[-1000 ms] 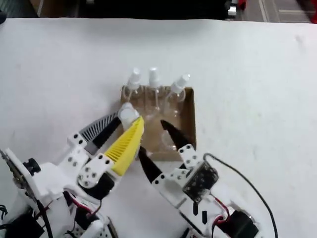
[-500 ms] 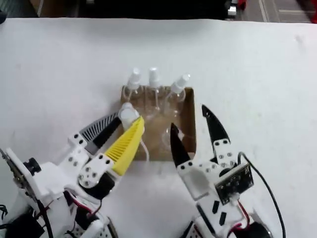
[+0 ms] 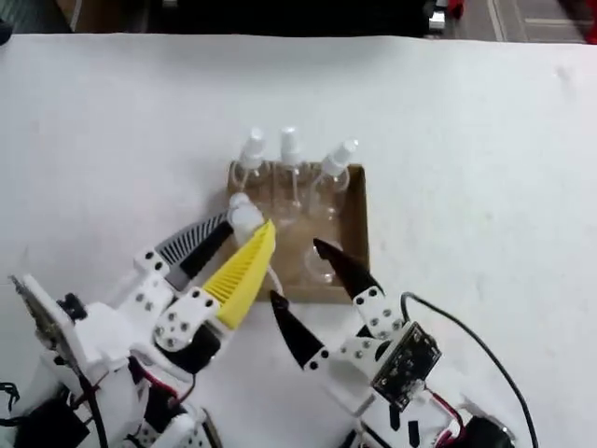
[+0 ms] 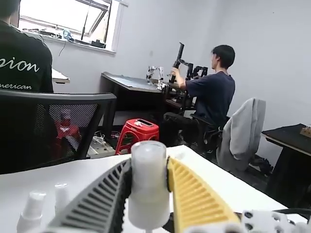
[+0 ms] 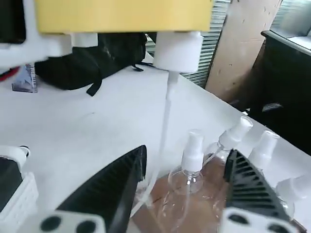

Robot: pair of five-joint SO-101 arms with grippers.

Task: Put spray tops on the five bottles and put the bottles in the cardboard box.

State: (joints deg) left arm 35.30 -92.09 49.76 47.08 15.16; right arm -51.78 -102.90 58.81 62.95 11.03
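Right wrist view shows tube (image 5: 164,121) beneath spray top (image 5: 177,48).

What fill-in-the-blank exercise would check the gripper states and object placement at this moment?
1. The left gripper grips a white spray top between a grey finger and a ___ one.
2. The right gripper, with black fingers, is ___ and holds nothing.
3. Capped bottles stand in the ___ box.

Missing words: yellow; open; cardboard.
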